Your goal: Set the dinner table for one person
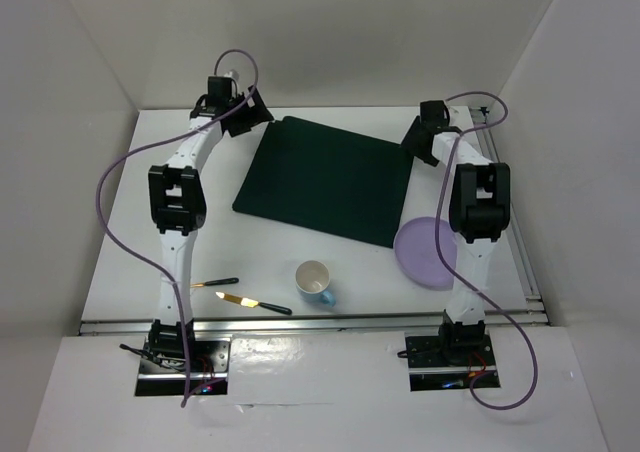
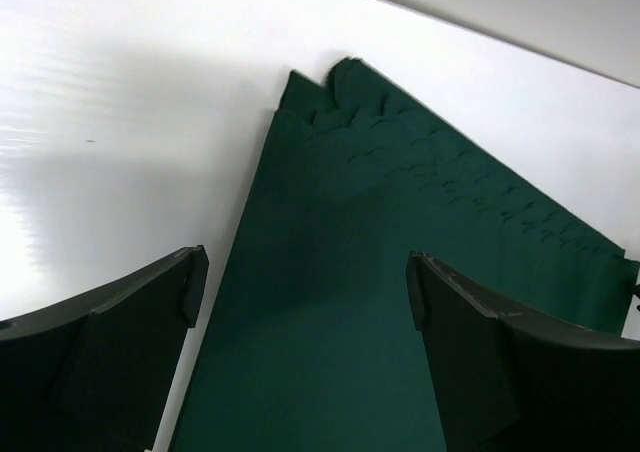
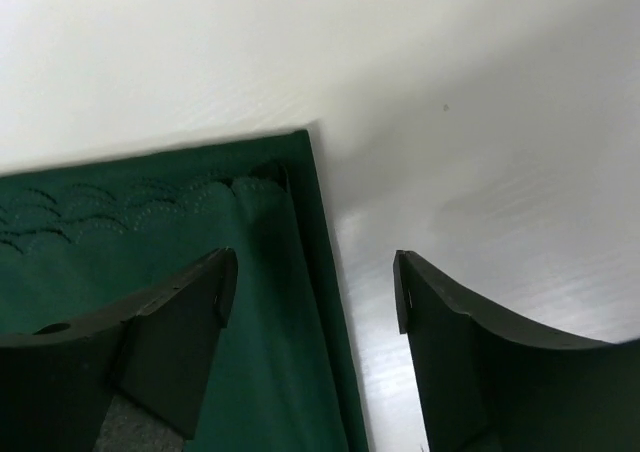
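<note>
The white dinner table (image 1: 130,212) carries a dark green cloth mat (image 1: 325,177) at its middle back. My left gripper (image 1: 252,115) is open above the mat's far left corner; in the left wrist view (image 2: 300,287) the mat (image 2: 400,272) fills the gap between the jaws. My right gripper (image 1: 415,140) is open over the mat's far right corner; in the right wrist view (image 3: 312,290) the mat's edge (image 3: 300,322) runs between the jaws. A lilac plate (image 1: 428,252), a white cup with a blue handle (image 1: 314,280), and two black-handled pieces of cutlery (image 1: 215,283) (image 1: 255,302) lie nearer the front.
White walls close in the table at the back and both sides. A metal rail (image 1: 310,319) runs along the near edge. The plate lies partly under the right arm (image 1: 475,202). The cutlery lies beside the left arm's lower link (image 1: 175,272).
</note>
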`<control>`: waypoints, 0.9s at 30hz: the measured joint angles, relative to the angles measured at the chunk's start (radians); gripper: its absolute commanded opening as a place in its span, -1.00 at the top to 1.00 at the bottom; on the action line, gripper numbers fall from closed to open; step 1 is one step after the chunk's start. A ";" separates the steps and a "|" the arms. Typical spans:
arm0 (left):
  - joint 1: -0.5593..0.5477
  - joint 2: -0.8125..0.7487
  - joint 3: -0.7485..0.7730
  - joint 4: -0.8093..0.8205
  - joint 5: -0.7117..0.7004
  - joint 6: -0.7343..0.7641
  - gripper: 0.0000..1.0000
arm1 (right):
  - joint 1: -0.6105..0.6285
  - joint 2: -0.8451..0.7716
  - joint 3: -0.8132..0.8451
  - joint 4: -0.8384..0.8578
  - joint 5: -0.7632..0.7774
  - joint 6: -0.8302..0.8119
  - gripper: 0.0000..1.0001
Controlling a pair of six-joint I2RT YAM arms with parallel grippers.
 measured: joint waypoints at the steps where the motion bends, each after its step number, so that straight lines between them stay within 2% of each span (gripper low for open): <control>1: 0.000 -0.025 -0.007 -0.016 -0.012 0.010 -1.00 | -0.002 -0.010 -0.010 0.001 0.000 0.000 -0.55; 4: 0.005 -0.129 -0.053 -0.056 -0.034 0.050 -1.00 | -0.002 -0.048 -0.039 -0.024 -0.005 0.001 -0.55; 6: 0.011 -0.234 -0.124 -0.074 -0.040 0.062 -0.93 | -0.002 -0.075 -0.063 -0.041 -0.022 0.000 -0.57; 10: 0.034 -0.454 -0.367 -0.105 -0.053 0.081 -0.89 | -0.006 -0.148 -0.151 -0.075 -0.061 -0.011 -0.57; 13: 0.049 -0.567 -0.584 -0.118 -0.053 0.083 -0.99 | -0.018 -0.215 -0.227 -0.095 -0.130 -0.022 -0.57; 19: 0.040 -0.542 -0.822 -0.178 -0.048 0.081 -0.99 | -0.064 -0.217 -0.241 -0.101 -0.271 -0.043 -0.52; 20: 0.035 -0.530 -0.839 -0.185 -0.048 0.081 -0.96 | -0.069 -0.210 -0.241 -0.100 -0.291 -0.045 -0.37; 21: 0.030 -0.521 -0.851 -0.190 -0.049 0.081 -0.96 | -0.070 -0.203 -0.241 -0.101 -0.306 -0.050 -0.33; 24: 0.019 -0.513 -0.868 -0.189 -0.049 0.080 -0.82 | -0.069 -0.181 -0.252 -0.093 -0.346 -0.052 -0.23; 25: 0.016 -0.513 -0.873 -0.185 -0.047 0.079 -0.71 | -0.069 -0.178 -0.264 -0.092 -0.360 -0.052 -0.14; 26: 0.014 -0.513 -0.875 -0.184 -0.047 0.079 -0.56 | -0.069 -0.177 -0.276 -0.093 -0.370 -0.052 -0.06; 27: 0.014 -0.511 -0.876 -0.179 -0.046 0.077 -0.22 | -0.069 -0.172 -0.285 -0.093 -0.380 -0.053 0.06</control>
